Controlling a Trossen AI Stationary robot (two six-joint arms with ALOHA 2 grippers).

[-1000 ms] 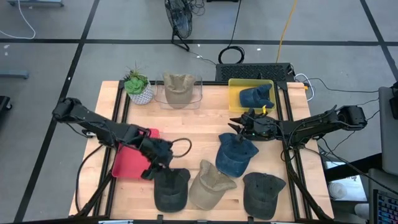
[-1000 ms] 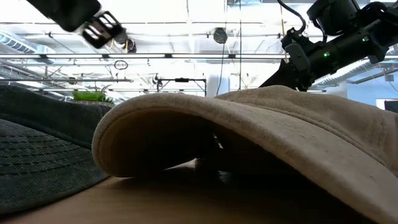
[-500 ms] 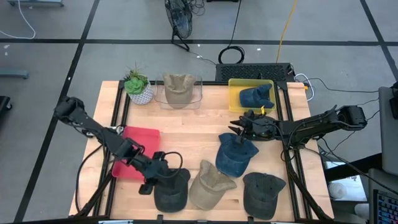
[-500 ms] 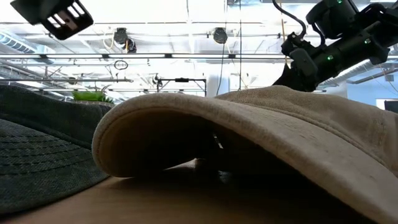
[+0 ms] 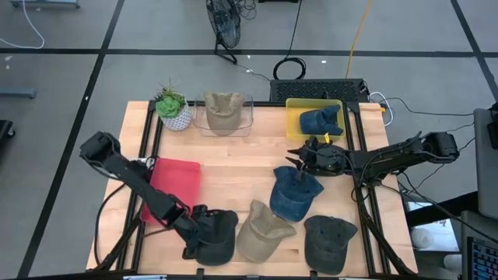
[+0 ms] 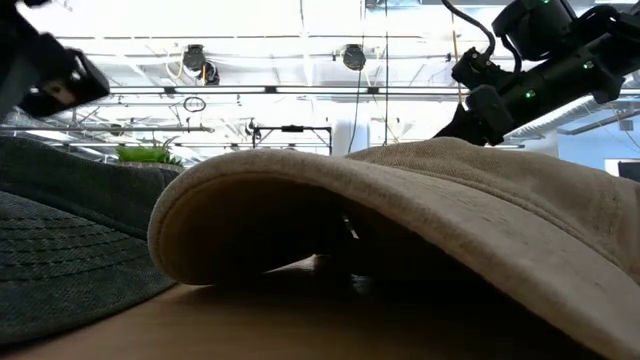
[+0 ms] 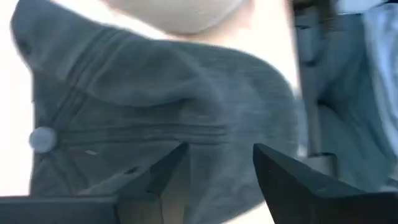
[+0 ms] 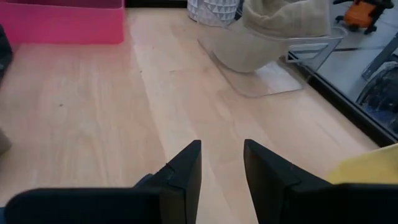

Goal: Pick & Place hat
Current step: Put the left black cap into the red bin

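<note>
The dark grey hat (image 5: 214, 236) lies at the near left of the wooden table (image 5: 233, 167), at the left end of a front row of caps. Just to its right a tan hat (image 5: 264, 232) is seen, and further right another dark hat (image 5: 328, 243). The left gripper (image 5: 194, 232) is lowered onto the left edge of the dark grey hat; in the left wrist view its fingers (image 7: 165, 180) are spread apart over the crown (image 7: 155, 118), with nothing clamped between them. Beside that arm a red tray (image 5: 173, 187) rests on the table.

A blue denim hat (image 5: 295, 192) sits right of the table's middle, and the right gripper (image 5: 302, 159) hovers just behind it. In the right wrist view its fingers (image 8: 186, 165) stand parted over bare wood, holding nothing.

Along the far edge a potted plant (image 5: 172, 107) is placed at the left, then a clear tray (image 5: 247, 118) containing a beige hat (image 5: 222, 110), and a yellow bin (image 5: 299, 123) holding a blue hat (image 5: 320, 120).
</note>
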